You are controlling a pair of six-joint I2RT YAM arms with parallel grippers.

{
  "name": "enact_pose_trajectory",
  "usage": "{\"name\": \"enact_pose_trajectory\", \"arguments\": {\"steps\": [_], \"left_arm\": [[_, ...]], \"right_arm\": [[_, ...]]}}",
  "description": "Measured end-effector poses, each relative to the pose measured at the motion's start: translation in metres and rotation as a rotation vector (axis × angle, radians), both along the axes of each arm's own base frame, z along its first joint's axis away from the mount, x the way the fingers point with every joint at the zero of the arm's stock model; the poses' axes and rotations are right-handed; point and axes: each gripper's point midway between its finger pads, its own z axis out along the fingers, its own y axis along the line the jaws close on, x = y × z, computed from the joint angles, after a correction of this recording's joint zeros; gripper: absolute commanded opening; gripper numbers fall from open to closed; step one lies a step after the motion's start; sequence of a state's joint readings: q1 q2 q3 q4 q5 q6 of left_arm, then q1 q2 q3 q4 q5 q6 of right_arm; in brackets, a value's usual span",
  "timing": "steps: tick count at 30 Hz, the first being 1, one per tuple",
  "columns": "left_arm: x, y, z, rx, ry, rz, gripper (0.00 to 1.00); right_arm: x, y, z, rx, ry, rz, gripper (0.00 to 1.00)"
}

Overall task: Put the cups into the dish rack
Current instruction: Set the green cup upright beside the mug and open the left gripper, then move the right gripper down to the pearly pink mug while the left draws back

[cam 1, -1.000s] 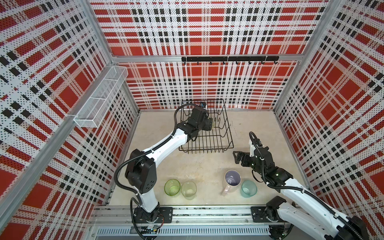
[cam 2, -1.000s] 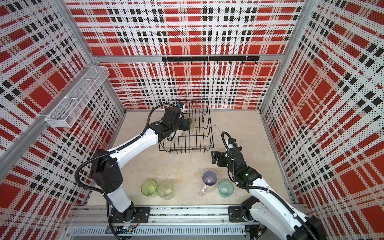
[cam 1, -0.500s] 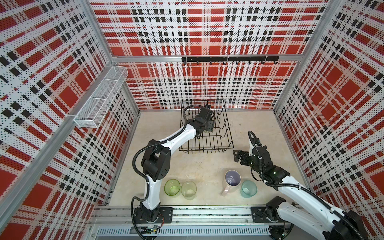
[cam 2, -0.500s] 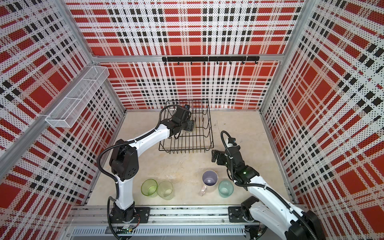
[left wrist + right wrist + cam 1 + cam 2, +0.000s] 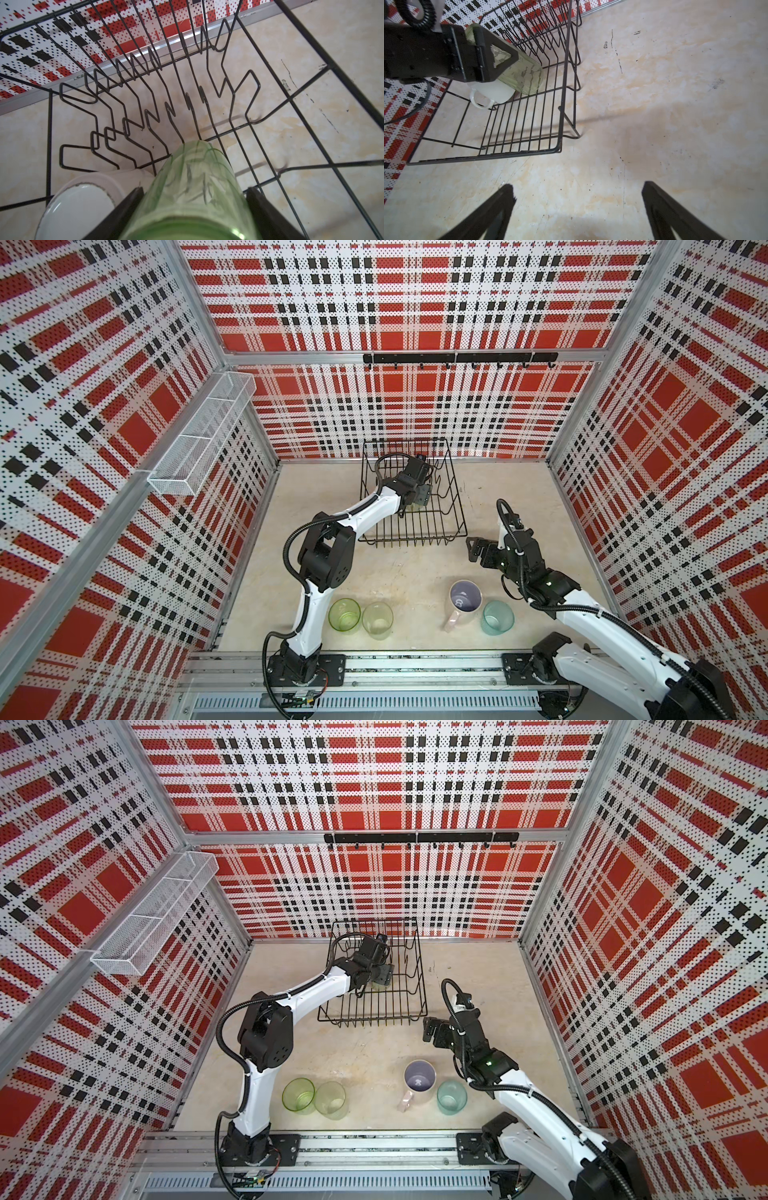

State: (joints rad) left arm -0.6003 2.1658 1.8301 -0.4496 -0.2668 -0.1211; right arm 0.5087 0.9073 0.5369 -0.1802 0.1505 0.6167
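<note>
Fingers (image 5: 124, 209) of the left gripper (image 5: 194, 190) sit close on both sides of the green tumbler (image 5: 193, 176) in the left wrist view; whether they press it cannot be told. This tumbler slants down to the floor wires of the dish rack (image 5: 330, 67), just beside the white mug (image 5: 76, 207), whose base faces the camera.

The right wrist view shows the right gripper (image 5: 577, 185) spread wide with nothing between its fingers, over bare table (image 5: 654, 104) just off the rack's near corner. The rack's near floor wires are free.

Both top views show four cups in a row by the front rail (image 5: 415, 664): a second green tumbler (image 5: 344, 615), a pale frosted tumbler (image 5: 377, 620), a pink mug (image 5: 465, 597) and a teal tumbler (image 5: 497, 617). A pale mark inside the pink mug is too small to read. With the two in the rack, that makes six. Bare table lies between row and rack.
</note>
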Motion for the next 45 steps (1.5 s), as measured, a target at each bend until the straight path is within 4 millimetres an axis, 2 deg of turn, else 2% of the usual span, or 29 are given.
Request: {"name": "enact_pose_trajectory", "arguments": {"steps": [1,6,9,11,14,17,20,24,28,32,38,42,45], "left_arm": [[0.002,0.0,-0.001,-0.001,0.0,0.0,0.91],[0.003,0.0,-0.003,0.009,0.001,-0.009,0.93],[0.006,-0.001,0.003,0.005,-0.011,-0.011,0.94],[0.007,-0.002,0.01,-0.003,-0.023,-0.012,0.94],[0.006,-0.003,0.021,-0.019,-0.036,-0.017,0.94],[0.002,-0.002,0.043,-0.044,-0.065,-0.021,0.95],[-0.011,0.005,0.079,-0.079,-0.114,-0.018,0.95],[-0.037,0.022,0.133,-0.156,-0.199,-0.002,0.95],[-0.062,0.041,0.162,-0.212,-0.252,0.021,0.96],[-0.084,0.062,0.162,-0.231,-0.257,0.049,0.97],[-0.115,0.103,0.143,-0.236,-0.26,0.135,0.99],[-0.136,0.128,0.14,-0.271,-0.287,0.182,1.0],[-0.148,0.143,0.139,-0.308,-0.308,0.211,1.0]], "right_arm": [[0.0,-0.001,0.001,-0.002,-0.004,-0.004,1.0],[-0.002,0.0,-0.001,0.001,0.009,0.006,1.0],[-0.002,-0.001,0.003,-0.016,0.02,0.006,1.0],[0.002,-0.001,0.012,-0.018,0.023,0.009,1.0],[0.021,-0.008,0.027,0.002,0.039,0.002,1.0],[0.042,-0.022,0.033,0.002,0.064,-0.014,1.0],[0.058,-0.04,0.032,0.021,0.097,-0.032,1.0],[0.073,-0.068,0.025,0.055,0.138,-0.066,1.0],[0.08,-0.083,0.011,0.074,0.182,-0.079,1.0],[0.084,-0.085,0.003,0.074,0.244,-0.067,1.0],[0.085,-0.08,0.016,0.054,0.31,-0.017,0.97],[0.066,-0.067,0.01,0.041,0.39,0.033,0.95],[0.039,-0.037,-0.005,0.01,0.474,0.12,0.92]]}}
